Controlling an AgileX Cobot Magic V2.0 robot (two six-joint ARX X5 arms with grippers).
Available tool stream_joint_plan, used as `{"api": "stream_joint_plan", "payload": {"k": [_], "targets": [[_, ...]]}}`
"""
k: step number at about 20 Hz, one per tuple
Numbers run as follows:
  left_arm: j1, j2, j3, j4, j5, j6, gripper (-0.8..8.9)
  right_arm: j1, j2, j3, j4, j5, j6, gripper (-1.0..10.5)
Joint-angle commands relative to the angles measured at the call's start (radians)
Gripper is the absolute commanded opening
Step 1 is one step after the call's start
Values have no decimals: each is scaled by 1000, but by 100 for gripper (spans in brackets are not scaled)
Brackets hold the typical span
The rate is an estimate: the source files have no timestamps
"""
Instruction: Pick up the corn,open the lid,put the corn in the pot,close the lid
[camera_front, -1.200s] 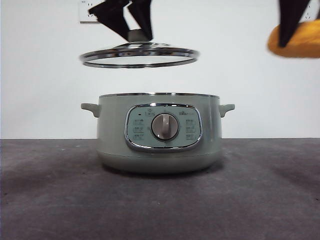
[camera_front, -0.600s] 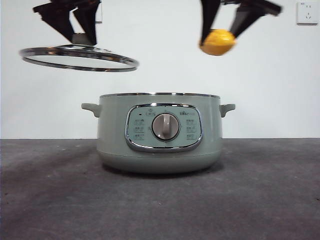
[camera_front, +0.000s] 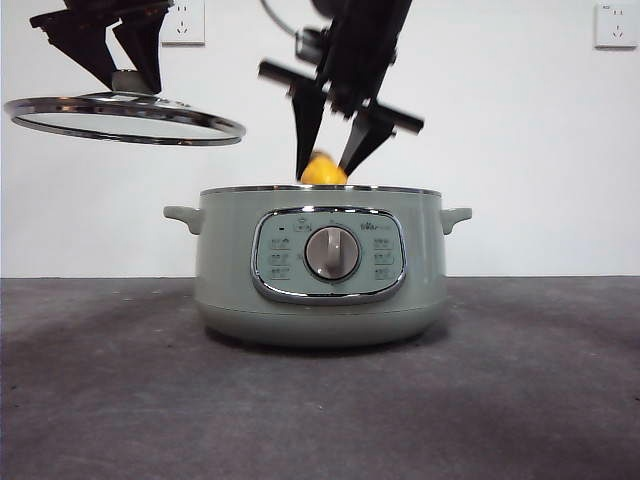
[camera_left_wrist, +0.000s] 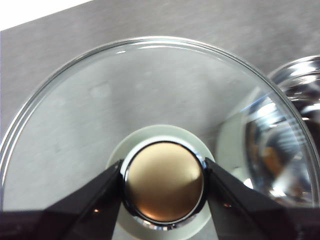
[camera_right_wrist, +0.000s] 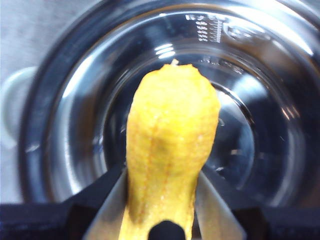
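The large round sage-green electric pot (camera_front: 318, 265) stands uncovered on the dark grey table (camera_front: 540, 400). The clear glass lid (camera_front: 125, 117) with its chrome rim is held in the air up and to the side of the pot, its knob clamped by the left gripper (camera_left_wrist: 164, 181). The small yellow bumpy corn (camera_right_wrist: 170, 145) is pinched by the right gripper (camera_front: 326, 160) directly above the pot's opening, at rim level.

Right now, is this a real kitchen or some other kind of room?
Probably a test bench, not a kitchen. The pot stands alone on a bare grey table before a plain white wall with sockets. The left gripper holds the lid up; the right gripper lowers the corn.
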Motion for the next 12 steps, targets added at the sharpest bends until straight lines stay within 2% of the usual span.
{"api": "stream_joint_plan", "payload": {"k": [1,4,12], "targets": [[0,-24,8,45,19,11,-12,11,47,6,9,33,-28,-17],[0,-24,7,42,18,11,-12,19,88,6,20,76,-62,-17],[26,-24,7,42,19,-7,-12,31,146,6,45,134,-70,-17]]}}
